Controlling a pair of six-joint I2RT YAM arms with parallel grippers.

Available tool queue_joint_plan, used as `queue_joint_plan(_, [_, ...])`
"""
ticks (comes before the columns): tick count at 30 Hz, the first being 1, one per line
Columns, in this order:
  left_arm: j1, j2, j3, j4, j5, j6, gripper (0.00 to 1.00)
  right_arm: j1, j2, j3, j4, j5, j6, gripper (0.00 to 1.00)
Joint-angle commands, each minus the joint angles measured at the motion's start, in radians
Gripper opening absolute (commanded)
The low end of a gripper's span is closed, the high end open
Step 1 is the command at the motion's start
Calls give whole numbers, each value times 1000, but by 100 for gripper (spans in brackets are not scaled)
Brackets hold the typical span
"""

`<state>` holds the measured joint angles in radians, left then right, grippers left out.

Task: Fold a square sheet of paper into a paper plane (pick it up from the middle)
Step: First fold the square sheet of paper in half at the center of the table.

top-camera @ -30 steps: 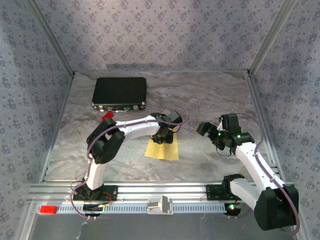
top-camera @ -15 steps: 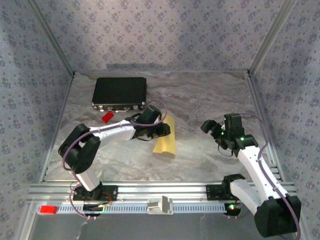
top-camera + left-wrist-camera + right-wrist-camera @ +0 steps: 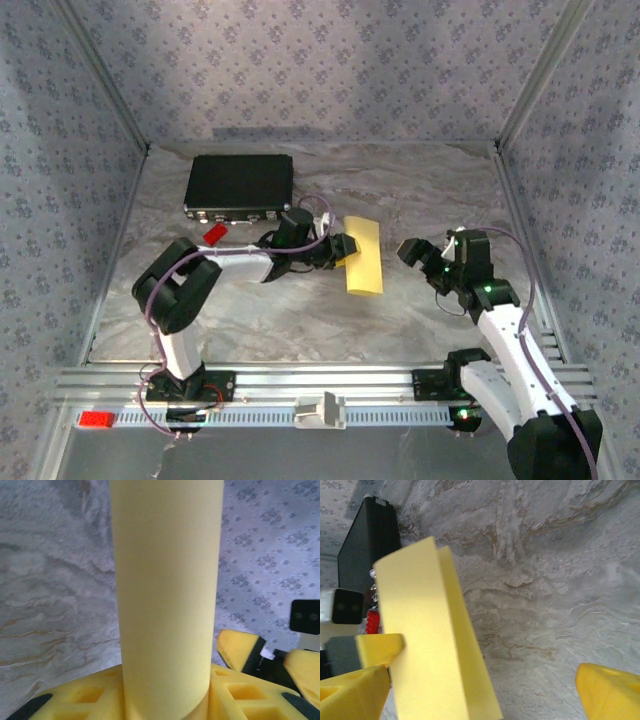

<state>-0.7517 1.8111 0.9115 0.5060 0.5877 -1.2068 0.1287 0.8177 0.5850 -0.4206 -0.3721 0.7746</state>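
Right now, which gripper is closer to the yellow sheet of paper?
Left. The left gripper is shut on the sheet of paper; the right gripper hangs open, apart, to its right.

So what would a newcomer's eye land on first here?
The pale-yellow paper in the middle of the table, doubled over and pinched by the left end effector. Just right of it, the right end effector hangs open, facing the paper. At the back left lies a black case with a small red brick in front.
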Motion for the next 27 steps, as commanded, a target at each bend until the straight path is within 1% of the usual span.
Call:
queue_joint_plan(1, [3, 32, -12, 19, 29, -22, 39, -4, 16, -15, 25, -79, -28, 96])
queue_joint_plan(3, [3, 43, -2, -30, 27, 8, 39, -5, 21, -20, 32, -91, -29, 95])
queue_joint_plan(7, [17, 59, 15, -191, 11, 68, 40, -6, 39, -22, 15, -85, -13, 90])
queue_joint_plan(10, [29, 66, 8, -202, 24, 87, 40, -1, 54, -28, 21, -102, -8, 88])
queue_joint_plan(12, [37, 68, 21, -244, 22, 112, 40, 6, 56, -35, 31, -102, 1, 87])
queue_joint_plan(20, [44, 89, 60, -389, -32, 207, 41, 46, 65, -45, 54, -77, 21, 86])
queue_joint_plan(23, [43, 84, 59, -408, -67, 222, 45, 58, 73, -42, 55, -71, 22, 86])
queue_joint_plan(27, [38, 61, 74, -478, -134, 265, 55, 68, 84, -41, 61, -63, 23, 87])
